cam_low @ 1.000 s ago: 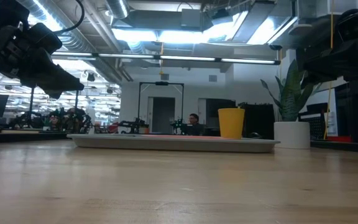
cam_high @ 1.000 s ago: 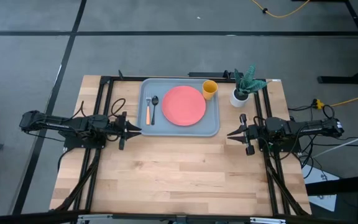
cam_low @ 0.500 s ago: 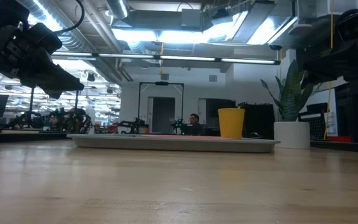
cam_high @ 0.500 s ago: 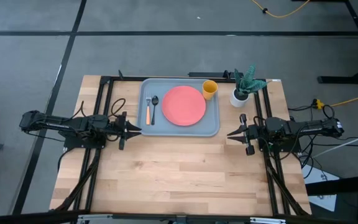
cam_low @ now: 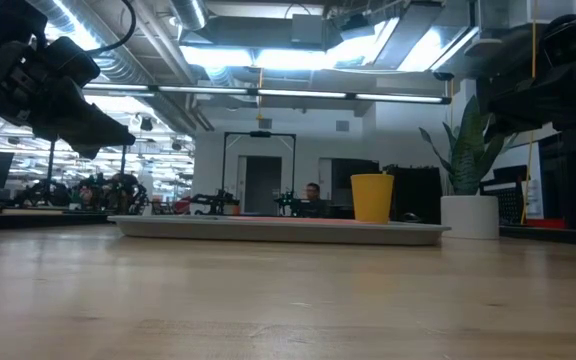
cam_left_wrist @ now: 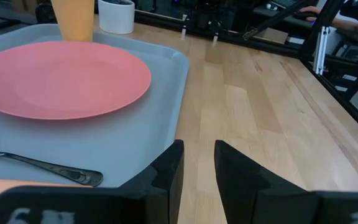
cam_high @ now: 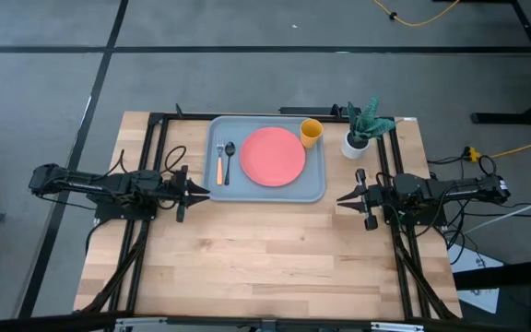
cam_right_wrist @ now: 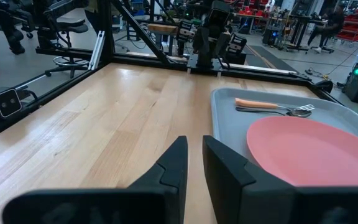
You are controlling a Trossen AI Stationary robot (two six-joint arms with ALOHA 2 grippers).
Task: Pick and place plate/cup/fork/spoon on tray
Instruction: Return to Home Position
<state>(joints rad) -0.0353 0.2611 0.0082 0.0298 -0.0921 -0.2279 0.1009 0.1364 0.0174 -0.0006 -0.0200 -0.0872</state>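
The light blue-grey tray (cam_high: 316, 184) lies at the table's far middle. On it lie the coral-pink plate (cam_high: 273, 155), the yellow-orange cup (cam_high: 311, 132) at its far right corner, the orange-handled fork (cam_high: 219, 166) and the dark spoon (cam_high: 230, 159) at its left. My left gripper (cam_high: 203, 192) hovers off the tray's near left corner, nearly shut and empty. My right gripper (cam_high: 343, 197) hovers off the tray's near right corner, nearly shut and empty. In the left wrist view the plate (cam_left_wrist: 61, 78) and spoon (cam_left_wrist: 39, 163) show on the tray (cam_left_wrist: 160, 106).
A white pot with a green plant (cam_high: 359, 134) stands right of the tray at the table's far right. A black frame (cam_high: 155, 129) runs along the table's left, far and right sides. Bare wood (cam_high: 265, 258) fills the table's near half.
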